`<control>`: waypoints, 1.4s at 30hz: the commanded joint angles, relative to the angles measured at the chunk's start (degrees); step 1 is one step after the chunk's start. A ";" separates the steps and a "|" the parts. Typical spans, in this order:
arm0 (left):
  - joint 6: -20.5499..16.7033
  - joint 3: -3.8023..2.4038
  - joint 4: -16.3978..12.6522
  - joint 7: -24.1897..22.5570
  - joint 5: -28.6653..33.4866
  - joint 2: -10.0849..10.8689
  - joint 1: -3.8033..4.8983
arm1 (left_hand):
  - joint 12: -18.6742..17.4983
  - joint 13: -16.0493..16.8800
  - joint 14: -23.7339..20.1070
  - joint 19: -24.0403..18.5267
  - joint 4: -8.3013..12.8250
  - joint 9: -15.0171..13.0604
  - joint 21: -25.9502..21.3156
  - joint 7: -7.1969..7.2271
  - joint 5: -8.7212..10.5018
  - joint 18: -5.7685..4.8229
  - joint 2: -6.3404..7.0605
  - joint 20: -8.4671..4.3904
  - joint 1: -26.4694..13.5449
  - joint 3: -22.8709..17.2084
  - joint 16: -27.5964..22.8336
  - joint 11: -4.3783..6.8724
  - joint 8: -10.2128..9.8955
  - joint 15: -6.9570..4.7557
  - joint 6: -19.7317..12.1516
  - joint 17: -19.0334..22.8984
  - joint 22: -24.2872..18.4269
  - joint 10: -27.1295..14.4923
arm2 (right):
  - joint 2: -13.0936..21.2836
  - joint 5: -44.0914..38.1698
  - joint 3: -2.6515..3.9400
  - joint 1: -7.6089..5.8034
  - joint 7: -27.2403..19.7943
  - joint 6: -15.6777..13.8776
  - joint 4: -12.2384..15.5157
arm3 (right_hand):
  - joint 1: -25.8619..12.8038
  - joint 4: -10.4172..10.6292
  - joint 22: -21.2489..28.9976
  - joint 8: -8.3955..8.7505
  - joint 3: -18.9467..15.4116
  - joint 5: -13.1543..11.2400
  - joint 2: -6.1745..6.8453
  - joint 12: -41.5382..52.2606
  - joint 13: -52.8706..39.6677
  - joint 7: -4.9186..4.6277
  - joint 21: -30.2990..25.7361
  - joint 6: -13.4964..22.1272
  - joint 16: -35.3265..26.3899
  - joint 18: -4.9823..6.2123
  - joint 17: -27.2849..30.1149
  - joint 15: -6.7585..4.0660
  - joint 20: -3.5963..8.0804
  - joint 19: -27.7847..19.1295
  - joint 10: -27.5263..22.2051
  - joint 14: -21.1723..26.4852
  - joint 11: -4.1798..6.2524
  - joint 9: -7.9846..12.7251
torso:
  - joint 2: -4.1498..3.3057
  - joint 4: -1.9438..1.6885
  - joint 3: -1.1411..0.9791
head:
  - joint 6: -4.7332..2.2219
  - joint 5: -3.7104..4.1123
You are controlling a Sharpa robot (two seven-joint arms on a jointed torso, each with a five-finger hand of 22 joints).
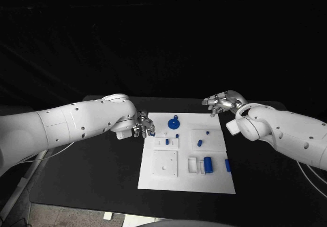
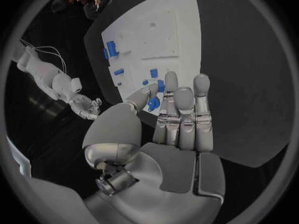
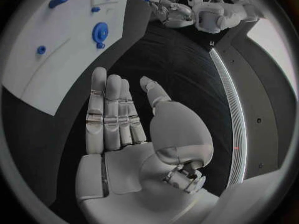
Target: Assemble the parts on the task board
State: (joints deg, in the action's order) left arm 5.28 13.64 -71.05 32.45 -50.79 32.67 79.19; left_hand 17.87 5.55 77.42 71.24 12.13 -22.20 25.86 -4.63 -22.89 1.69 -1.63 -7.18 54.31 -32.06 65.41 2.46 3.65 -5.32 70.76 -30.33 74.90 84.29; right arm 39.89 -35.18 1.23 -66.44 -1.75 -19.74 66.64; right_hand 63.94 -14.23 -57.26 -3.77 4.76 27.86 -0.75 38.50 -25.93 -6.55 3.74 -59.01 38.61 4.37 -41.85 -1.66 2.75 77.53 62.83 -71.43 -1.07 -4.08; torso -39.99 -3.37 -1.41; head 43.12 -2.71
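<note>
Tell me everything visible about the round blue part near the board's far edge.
The round blue part is a flat, plastic-looking disc with a small tab pointing toward the far edge. It lies on the white task board, near its far edge, right of the left hand. Nothing touches it; both hands are clear of it.

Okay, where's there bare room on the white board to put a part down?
The near strip of the task board, below the square plate and the blue cylinders, is bare. The far half is crowded around the round blue part, with the left hand at its edge.

table (image 1: 81, 165) (black) | task board (image 1: 187, 182) lying flat at centre
</note>
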 commanded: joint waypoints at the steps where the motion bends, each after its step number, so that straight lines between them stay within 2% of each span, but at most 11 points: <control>1: 0.59 0.01 1.01 1.94 -1.71 -1.23 0.00 | 0.25 0.09 1.27 0.02 4.31 -0.15 0.44 4.30 -0.31 0.15 -0.57 -0.28 0.11 -4.79 0.23 0.89 0.26 -0.87 5.68 -0.03 1.16 2.44 | -0.86 -2.82 0.03 -0.09 -4.13 -1.67 -2.22 | -0.33 -0.43 3.67 0.16 0.64 0.14 -0.07 -3.70 3.90 -0.47 -0.06 0.19 -2.82 -0.30 3.17 0.68 -0.68 -2.61 0.57 1.68 -0.67 0.11 | 0.68 -0.05 -0.39 | 0.37 0.48; 2: 0.42 0.02 1.36 1.94 -1.95 -1.68 -0.08 | 0.38 0.14 1.33 0.02 4.33 -0.27 0.57 4.34 -0.32 0.16 -0.55 -0.29 0.03 -4.80 0.31 0.92 0.28 -0.89 5.75 -0.04 1.15 2.45 | -1.21 -3.10 0.03 -0.10 -4.60 -1.84 -3.14 | -0.45 -0.75 7.00 0.17 1.07 0.04 -0.02 -7.50 7.65 -0.54 0.00 0.14 -5.68 -0.25 6.14 1.15 -1.21 -4.12 1.38 1.91 -1.05 0.13 | 0.83 -0.07 -0.50 | 0.44 0.51; 3: 0.24 0.03 1.72 1.91 -2.25 -2.19 -0.20 | 0.38 0.14 1.33 0.02 4.33 -0.27 0.57 4.34 -0.32 0.16 -0.55 -0.29 0.03 -4.80 0.31 0.92 0.28 -0.89 5.75 -0.04 1.15 2.45 | -1.63 -3.36 0.03 -0.11 -5.17 -1.96 -4.22 | -0.51 -1.23 14.63 0.06 1.61 -0.14 0.03 -13.30 14.21 -0.84 -0.21 -0.24 -10.40 -0.22 11.19 1.85 -1.93 -5.26 3.69 1.22 -1.18 0.16 | 0.96 -0.05 -0.60 | 0.53 0.57; 5: -0.06 0.04 2.27 1.87 -2.62 -2.99 -0.46 | 0.60 0.22 1.46 0.06 4.31 -0.47 0.76 4.39 -0.35 0.16 -0.53 -0.33 -0.13 -4.79 0.42 0.97 0.28 -0.95 5.81 -0.04 1.13 2.44 | -2.30 -3.65 0.03 -0.12 -6.03 -2.10 -5.89 | -1.04 -1.02 20.46 0.19 2.03 -0.09 -0.44 -17.48 18.55 -0.91 -0.27 -0.19 -14.12 -0.44 14.52 2.69 -2.79 -7.34 3.67 2.17 -2.23 0.20 | 1.13 -0.07 -0.69 | 0.54 0.62; 7: -0.29 0.04 2.79 1.82 -2.92 -3.77 -0.76 | 0.73 0.27 1.53 0.09 4.31 -0.59 0.85 4.42 -0.37 0.15 -0.52 -0.35 -0.17 -4.80 0.48 1.00 0.30 -0.97 5.88 -0.03 1.12 2.47 | -2.90 -3.80 0.03 -0.12 -6.74 -2.19 -7.35 | -1.47 -1.62 28.38 0.15 3.52 -0.15 -0.10 -24.41 22.47 -1.11 0.50 0.39 -20.17 -0.29 21.12 4.50 -4.94 -13.06 4.06 3.65 -3.75 0.33 | 1.33 -0.06 -0.80 | 0.62 0.69; 12: -0.50 0.05 3.95 1.72 -3.90 -5.51 -1.56 | 1.32 0.47 1.77 0.22 4.30 -1.05 1.16 4.54 -0.50 0.09 -0.43 -0.41 -0.30 -4.80 0.77 1.11 0.31 -1.04 6.10 -0.07 1.11 2.48 | -3.77 -3.78 0.02 -0.13 -7.92 -2.47 -9.43 | -2.30 -1.04 42.68 0.17 5.28 0.22 0.16 -32.11 22.48 -1.68 0.05 0.24 -27.23 -0.24 30.62 5.72 -6.29 -12.70 4.20 2.44 -4.60 0.32 | 1.67 -0.05 -1.10 | 0.97 0.96; 13: -0.51 0.05 4.27 1.69 -4.09 -5.91 -1.77 | 1.57 0.56 1.89 0.26 4.30 -1.21 1.18 4.59 -0.49 0.05 -0.41 -0.41 -0.41 -4.76 0.93 1.15 0.31 -1.07 6.18 -0.12 1.09 2.45 | -3.89 -3.77 0.02 -0.13 -8.13 -2.54 -9.72 | -2.34 -0.80 48.21 0.12 6.04 0.26 0.33 -33.18 22.31 -1.68 0.80 0.34 -29.25 0.07 33.76 5.91 -6.80 -12.83 4.72 1.07 -4.84 0.31 | 1.71 -0.05 -1.16 | 0.98 0.99; 18: -0.34 0.04 5.93 1.54 -4.86 -7.59 -2.97 | 2.37 0.79 2.12 0.65 4.30 -1.97 1.07 4.75 -0.46 -0.08 -0.26 -0.48 -0.57 -4.63 1.42 1.30 0.31 -1.13 6.49 -0.24 1.12 2.47 | -4.27 -3.56 0.02 -0.29 -8.83 -2.63 -10.60 | -2.14 -0.64 52.30 0.19 6.71 0.49 0.65 -34.61 22.53 -1.99 0.51 0.58 -33.47 0.11 37.58 7.52 -8.33 -15.72 2.26 3.39 -5.73 0.35 | 1.91 -0.02 -1.46 | 1.19 1.19; 22: -0.26 0.03 6.99 1.42 -5.27 -8.44 -3.76 | 2.85 0.92 2.15 0.75 4.33 -2.39 0.98 4.87 -0.36 -0.15 -0.23 -0.53 -0.69 -4.48 1.70 1.38 0.31 -1.17 6.69 -0.41 1.10 2.51 | -4.42 -3.46 0.02 -0.46 -9.03 -2.57 -10.75 | -1.92 -0.44 53.35 0.18 6.85 0.65 0.73 -34.56 22.55 -2.02 0.48 0.61 -34.65 0.26 38.00 7.78 -8.80 -16.49 1.68 3.47 -5.90 0.34 | 1.92 0.05 -1.48 | 1.32 1.21; 34: -0.15 0.01 11.31 0.57 -6.75 -11.45 -6.82 | 4.93 1.50 2.54 1.23 4.31 -4.26 0.91 5.31 -0.56 -0.29 -0.25 -0.65 -1.22 -4.29 2.46 1.68 0.35 -1.33 7.51 -1.32 1.12 2.53 | -4.62 -3.39 0.02 -0.60 -9.10 -2.41 -10.08 | -1.94 -0.37 53.33 0.17 9.18 1.01 1.18 -34.59 22.56 -2.06 0.71 0.55 -34.68 0.17 38.02 7.85 -8.86 -17.10 1.62 3.70 -5.93 0.34 | 1.65 -0.02 -1.08 | 1.80 1.33; 42: -1.52 0.00 13.15 -0.31 -7.61 -12.15 -7.53 | 7.18 2.26 3.38 1.75 4.19 -5.56 0.61 5.79 -0.28 -0.36 -0.52 -0.65 -1.62 -3.08 3.45 1.92 0.36 -1.41 8.60 -4.18 1.04 2.56 | -4.47 -3.39 0.02 -0.61 -9.04 -2.43 -9.59 | -2.00 -0.24 53.33 0.18 10.66 1.31 1.56 -34.61 22.56 -2.07 0.71 0.51 -34.69 0.17 38.02 7.85 -8.85 -17.16 1.62 3.74 -5.94 0.34 | 1.64 -0.10 -1.07 | 1.83 1.38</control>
State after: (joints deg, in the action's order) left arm 4.75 13.69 -58.16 33.36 -57.23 20.78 71.72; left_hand 24.81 7.75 79.25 72.70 13.40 -27.65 26.67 -4.16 -23.20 1.23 -1.60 -7.78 52.39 -32.55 68.51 3.08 3.83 -5.74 71.27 -34.29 74.92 84.90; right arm 35.41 -38.08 1.22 -67.01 -9.99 -22.23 56.85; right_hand 61.92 -14.48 -3.97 -3.77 15.08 28.85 0.10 4.11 -3.44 -8.29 4.42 -58.31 4.16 4.37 -3.91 6.04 -6.05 60.79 64.90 -67.77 -6.96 -3.81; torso -38.33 -3.44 -2.49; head 44.94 -1.34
